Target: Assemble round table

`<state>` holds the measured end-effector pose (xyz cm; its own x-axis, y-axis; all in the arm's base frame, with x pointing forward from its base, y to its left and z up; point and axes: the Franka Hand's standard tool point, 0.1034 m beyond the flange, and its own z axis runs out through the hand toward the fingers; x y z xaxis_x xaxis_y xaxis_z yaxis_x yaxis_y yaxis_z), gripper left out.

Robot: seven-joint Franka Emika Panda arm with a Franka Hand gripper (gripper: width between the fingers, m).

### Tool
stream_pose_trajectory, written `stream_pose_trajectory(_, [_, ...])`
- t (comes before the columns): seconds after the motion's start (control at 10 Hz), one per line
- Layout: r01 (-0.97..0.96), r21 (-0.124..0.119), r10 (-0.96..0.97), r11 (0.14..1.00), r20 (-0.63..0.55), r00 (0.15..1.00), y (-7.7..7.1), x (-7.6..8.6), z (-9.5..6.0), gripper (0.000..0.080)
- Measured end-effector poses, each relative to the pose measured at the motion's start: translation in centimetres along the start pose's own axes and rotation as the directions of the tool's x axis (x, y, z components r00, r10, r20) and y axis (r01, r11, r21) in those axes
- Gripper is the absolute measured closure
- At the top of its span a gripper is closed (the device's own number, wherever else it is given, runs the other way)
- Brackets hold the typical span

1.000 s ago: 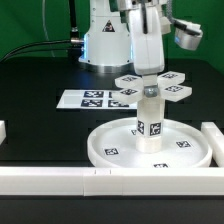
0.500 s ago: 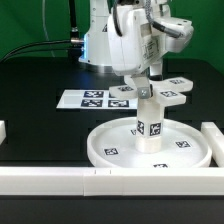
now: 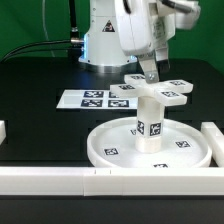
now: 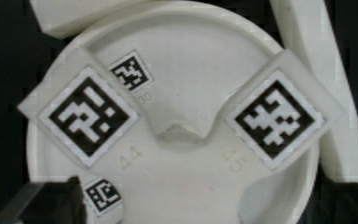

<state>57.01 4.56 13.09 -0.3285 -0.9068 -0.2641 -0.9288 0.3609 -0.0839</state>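
Observation:
The large round rimmed disc (image 3: pixel 108 150) lies near the front of the table. The short thick cylinder (image 3: pixel 150 122) stands upright on its middle. The flat cross-shaped piece (image 3: pixel 157 93) rests on top of the cylinder. My gripper (image 3: pixel 150 70) hangs just above the cross-shaped piece, open and holding nothing. In the wrist view the cross-shaped piece (image 4: pixel 185 100) fills the picture from above, with two tagged arms, and the disc (image 4: pixel 247 40) shows behind it. My gripper (image 4: pixel 185 212) stands over it with the jaws spread wide.
The marker board (image 3: pixel 88 98) lies flat behind the disc toward the exterior view's left. Long white border bars run along the front (image 3: pixel 60 181) and stand at the exterior view's right (image 3: pixel 212 136) and left (image 3: pixel 3 130). The robot base (image 3: pixel 100 45) is at the back.
My gripper was down at the cross-shaped piece on the cylinder. It has let go and risen, and the wrist has turned. The cross-shaped piece stays on the cylinder.

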Motion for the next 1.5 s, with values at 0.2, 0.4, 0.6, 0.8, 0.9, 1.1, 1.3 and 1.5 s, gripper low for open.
stream_pose_trajectory(0.2, [0.04, -0.005, -0.04, 0.999, -0.001, 0.999, 0.1, 0.1, 0.3, 0.0151])
stream_pose_trajectory(0.4, [0.207, -0.036, -0.207, 0.978, -0.003, 0.978, 0.4, -0.1, 0.5, 0.0151])
stream_pose_trajectory(0.6, [0.443, -0.088, -0.442, 0.892, 0.041, 0.896, 0.2, -1.0, 0.3, 0.0151])
stream_pose_trajectory(0.8, [0.608, -0.086, -0.605, 0.789, 0.062, 0.794, 0.0, -1.4, 0.3, 0.0151])
stream_pose_trajectory(0.9, [0.654, -0.083, -0.65, 0.752, 0.066, 0.757, 0.1, -1.4, 0.3, 0.0151])
stream_pose_trajectory(1.1, [0.792, -0.069, -0.787, 0.607, 0.082, 0.611, 0.1, -1.4, 0.3, 0.0151])
stream_pose_trajectory(1.3, [0.94, -0.096, -0.936, 0.326, 0.104, 0.335, -0.1, -1.4, 0.0, 0.0151])
stream_pose_trajectory(1.5, [0.994, -0.105, -0.989, 0.042, 0.139, 0.057, -0.2, -1.7, -0.2, 0.0151])
